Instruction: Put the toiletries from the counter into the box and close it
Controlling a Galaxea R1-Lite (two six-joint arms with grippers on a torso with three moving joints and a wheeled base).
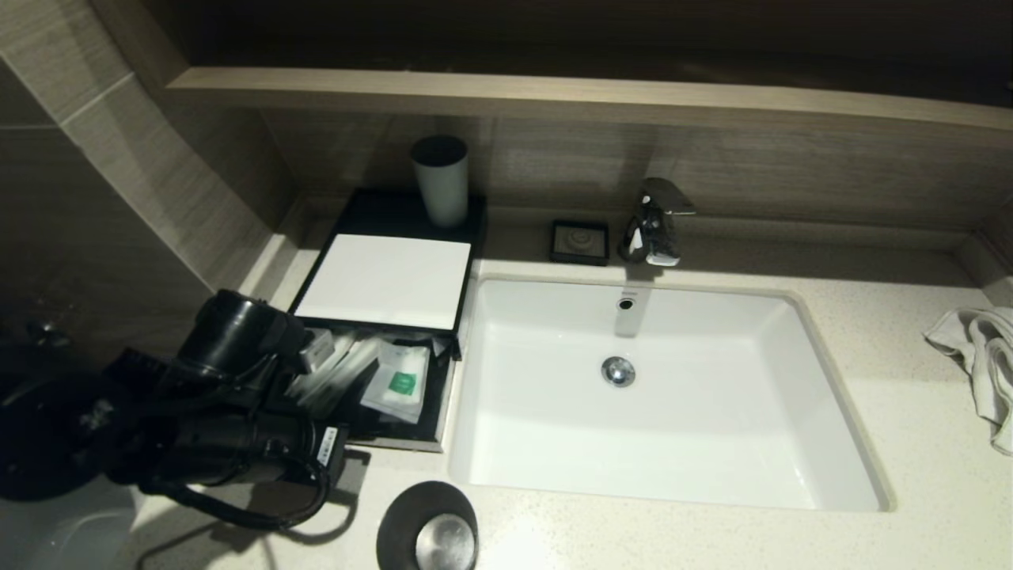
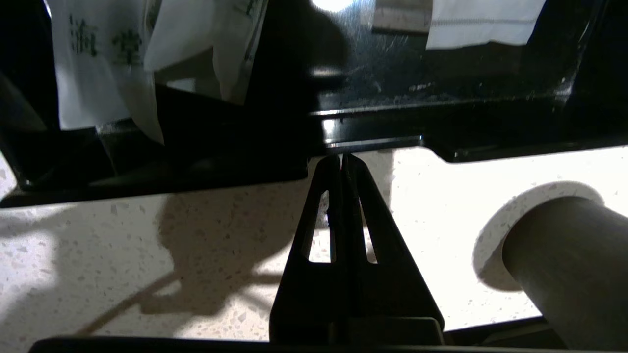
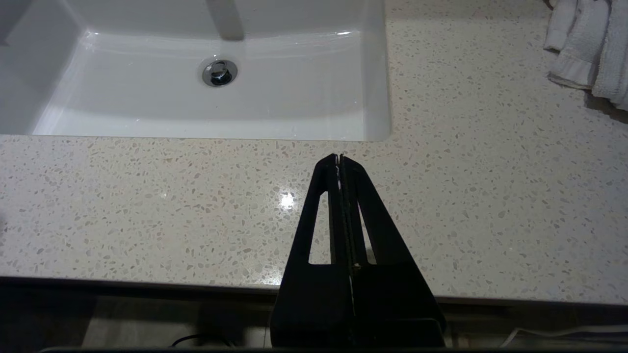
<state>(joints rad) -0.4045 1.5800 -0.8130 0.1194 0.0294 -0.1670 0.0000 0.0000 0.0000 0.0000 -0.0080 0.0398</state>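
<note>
While the head view looks down on the cream speckled counter (image 1: 910, 443) with its white inset sink (image 1: 831, 380), the black box (image 1: 388, 281) sits at the sink's left with its white top panel up and its front drawer (image 1: 439, 408) pulled out. White sachets (image 1: 400, 384) with green labels lie inside the drawer, one squarish, the others long and narrow. A grey cup (image 1: 441, 180) stands on the back of the box, a small black soap dish (image 1: 580, 241) and a chrome faucet (image 1: 657, 222) sit behind the sink, a white towel (image 1: 981, 356) lies at the far right, and a dark cup (image 1: 428, 526) stands near the front edge. The left arm reaches over the drawer's front left corner. From the left wrist, the left gripper (image 2: 342, 158) has its fingers pressed together with nothing between them, tips touching the drawer's glossy black front lip just above the counter, sachets lying behind the rim and the dark cup off to one side. From the right wrist, the right gripper (image 3: 339, 157) is likewise pressed together on nothing, hovering over bare counter in front of the sink, the towel well apart.
</note>
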